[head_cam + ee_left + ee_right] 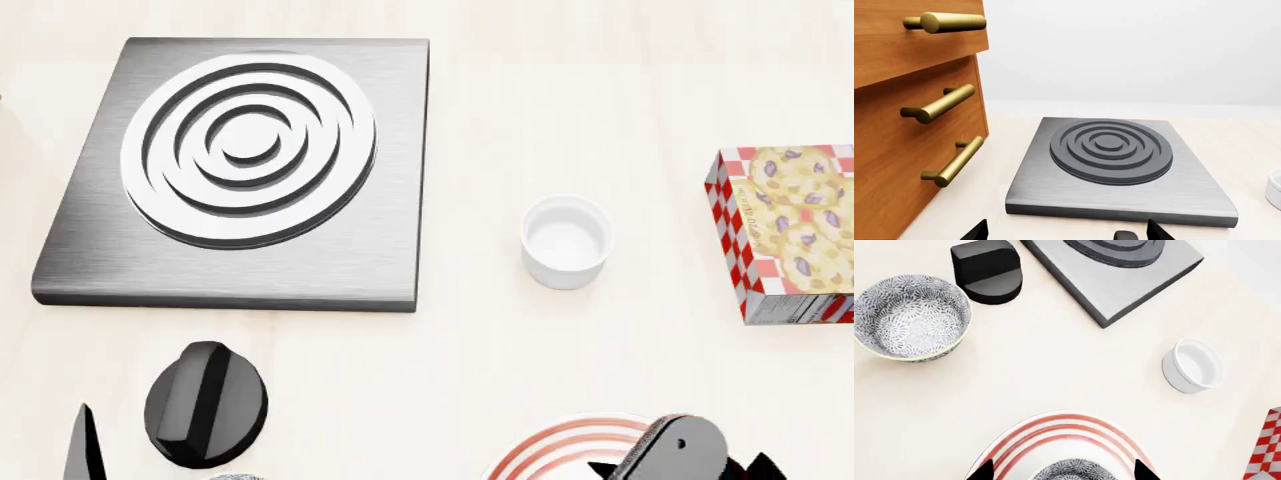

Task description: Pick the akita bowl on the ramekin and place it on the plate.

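The speckled akita bowl (1069, 473) sits on the red-ringed white plate (1054, 432), at the edge of the right wrist view. My right gripper (1063, 469) is open, its two dark fingertips (982, 471) standing either side of the bowl with a gap on each side. The plain white ramekin (1193, 365) stands empty, apart from the plate; the head view shows the ramekin (567, 241) beyond the plate (567, 450) too. My left gripper (1066, 232) is open over bare table in front of the stove plate, nothing between its fingers.
A second speckled bowl (911, 317) stands left of the plate by a black knob (203, 402). A grey stove plate (80, 250) with raised rings lies at the back left. A cookie box (787, 235) is at the right. A wooden drawer cabinet (894, 125) with brass handles rises beside the stove.
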Motion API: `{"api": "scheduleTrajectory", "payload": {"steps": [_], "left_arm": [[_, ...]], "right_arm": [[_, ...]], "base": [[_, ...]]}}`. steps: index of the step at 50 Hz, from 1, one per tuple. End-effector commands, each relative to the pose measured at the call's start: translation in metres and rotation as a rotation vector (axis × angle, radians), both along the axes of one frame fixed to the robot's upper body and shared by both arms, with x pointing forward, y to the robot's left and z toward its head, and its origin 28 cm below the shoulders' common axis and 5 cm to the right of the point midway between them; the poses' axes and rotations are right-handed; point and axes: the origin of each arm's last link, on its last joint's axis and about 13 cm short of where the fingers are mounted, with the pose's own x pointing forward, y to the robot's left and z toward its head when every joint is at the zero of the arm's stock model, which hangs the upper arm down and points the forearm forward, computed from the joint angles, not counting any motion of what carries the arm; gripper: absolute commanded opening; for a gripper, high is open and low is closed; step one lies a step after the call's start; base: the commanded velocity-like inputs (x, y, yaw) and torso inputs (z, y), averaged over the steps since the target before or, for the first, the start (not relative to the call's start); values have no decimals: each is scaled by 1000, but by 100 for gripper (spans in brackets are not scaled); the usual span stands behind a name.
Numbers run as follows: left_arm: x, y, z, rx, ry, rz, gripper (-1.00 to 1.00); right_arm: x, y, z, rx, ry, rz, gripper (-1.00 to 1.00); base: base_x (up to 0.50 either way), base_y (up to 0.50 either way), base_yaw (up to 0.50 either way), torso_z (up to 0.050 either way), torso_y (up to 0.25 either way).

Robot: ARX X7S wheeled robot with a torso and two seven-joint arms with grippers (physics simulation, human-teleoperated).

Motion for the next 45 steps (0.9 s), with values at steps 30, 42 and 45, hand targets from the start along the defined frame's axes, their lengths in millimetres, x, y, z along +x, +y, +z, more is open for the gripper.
{"api": "scheduleTrajectory", "payload": {"steps": [30,42,45], "left_arm": [[0,2,1,-8,-26,-7,100],[-1,2,2,-8,-28,-15,100],[0,2,2,-9,-27,-17,100]], "right_arm": [[22,7,-2,456,-608,-227,100],[27,7,-7,528,-702,-289,100],[27,7,-8,545,-727,-297,100]], "base": [[0,0,0,0,3],[0,0,0,0,226],[0,0,0,0,250]]}}
